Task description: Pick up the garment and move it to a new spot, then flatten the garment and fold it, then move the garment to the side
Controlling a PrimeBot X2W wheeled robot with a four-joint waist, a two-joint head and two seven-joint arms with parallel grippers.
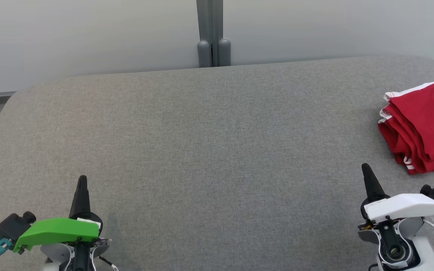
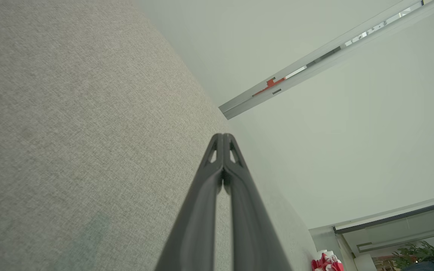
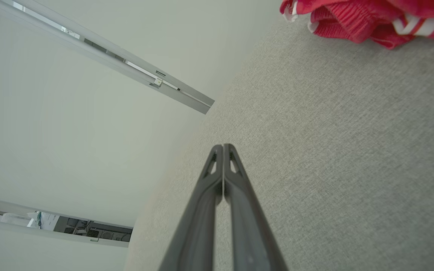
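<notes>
The red fabric garment with white trim (image 1: 422,128) is seen at about three o'clock in the head view, near the right edge of the grey fabric-covered counter (image 1: 209,150). It is gathered into a compact, layered bundle. The left gripper (image 1: 82,180) is placed at seven o'clock and the right gripper (image 1: 366,167) at five o'clock, both low over the counter. The fingers of each are pressed together along their length, and nothing is held between them. The garment lies near the right gripper, towards two o'clock from it, and is touched by neither.

From the folded look of the bundle and its place at the side, the last step, moving the garment aside, is judged to be done or nearly so. If that is right, nothing more is called for than the arms being held clear. If the bundle is instead judged untidy, the right fingers would have to be opened and brought to its near edge.

The garment's right part is cut off by the head view's edge, so its full outline cannot be made out. How neatly the layers are stacked is hard to tell. In the left wrist view a small red-and-white scrap of it is shown at the bottom edge.
</notes>
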